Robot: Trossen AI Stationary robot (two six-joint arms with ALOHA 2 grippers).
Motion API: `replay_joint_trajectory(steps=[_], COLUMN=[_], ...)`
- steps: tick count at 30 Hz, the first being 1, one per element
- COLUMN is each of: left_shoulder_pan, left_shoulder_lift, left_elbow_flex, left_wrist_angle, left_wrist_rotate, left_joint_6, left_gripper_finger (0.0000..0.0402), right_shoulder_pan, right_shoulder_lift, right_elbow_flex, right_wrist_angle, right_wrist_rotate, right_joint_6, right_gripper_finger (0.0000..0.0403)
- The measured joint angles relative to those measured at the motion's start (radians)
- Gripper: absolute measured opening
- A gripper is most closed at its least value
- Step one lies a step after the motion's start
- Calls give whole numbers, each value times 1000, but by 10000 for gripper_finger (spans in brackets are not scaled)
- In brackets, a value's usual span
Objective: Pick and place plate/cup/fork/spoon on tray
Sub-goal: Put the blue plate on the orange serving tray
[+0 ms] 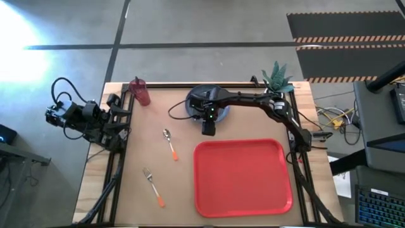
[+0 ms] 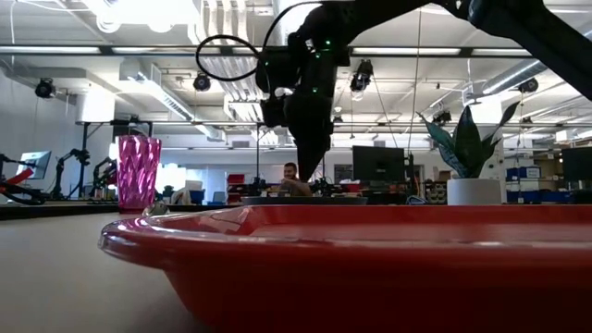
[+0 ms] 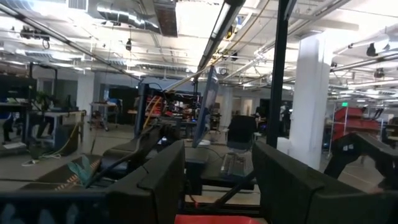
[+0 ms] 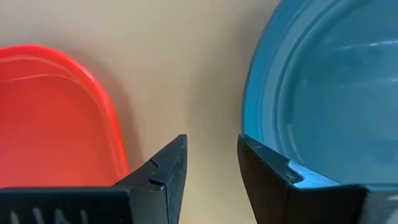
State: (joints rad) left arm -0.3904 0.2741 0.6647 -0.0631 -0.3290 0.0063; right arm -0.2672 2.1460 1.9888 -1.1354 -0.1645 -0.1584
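Observation:
The dark blue-grey plate (image 1: pixel 191 107) lies on the table at the far middle, mostly under my right arm. My right gripper (image 4: pixel 211 146) points down, open, above the plate's near rim (image 4: pixel 261 112). One finger stands over the rim and the other over bare table between the plate and the red tray (image 4: pixel 50 112). The low view shows its fingertips (image 2: pixel 310 171) above the plate, touching nothing. The red cup (image 1: pixel 140 92) stands upright at the far left. The spoon (image 1: pixel 169 143) and fork (image 1: pixel 153 187) lie flat left of the tray (image 1: pixel 278 190). My left gripper (image 3: pixel 217 155) waits open at the table's left edge.
A white pot with a green plant (image 1: pixel 277 77) stands at the far right corner, beside my right arm. Bare tabletop lies between the cup, the cutlery and the plate. The tray takes up the near right of the table.

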Motion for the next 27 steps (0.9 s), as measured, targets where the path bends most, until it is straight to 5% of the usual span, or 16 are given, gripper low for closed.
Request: replay_joint_trajectory(steps=[27], left_shoulder_pan=[0], left_shoulder_lift=[0], left_elbow_flex=[0], left_wrist_angle=[0], left_wrist_rotate=[11], left_joint_6=[-2], left_gripper_finger=[171], right_shoulder_pan=[-22], right_shoulder_lift=[26], right_elbow_flex=[-33], right_wrist_angle=[79], right_wrist_rotate=[-22], right_joint_6=[17], right_gripper_finger=[157])
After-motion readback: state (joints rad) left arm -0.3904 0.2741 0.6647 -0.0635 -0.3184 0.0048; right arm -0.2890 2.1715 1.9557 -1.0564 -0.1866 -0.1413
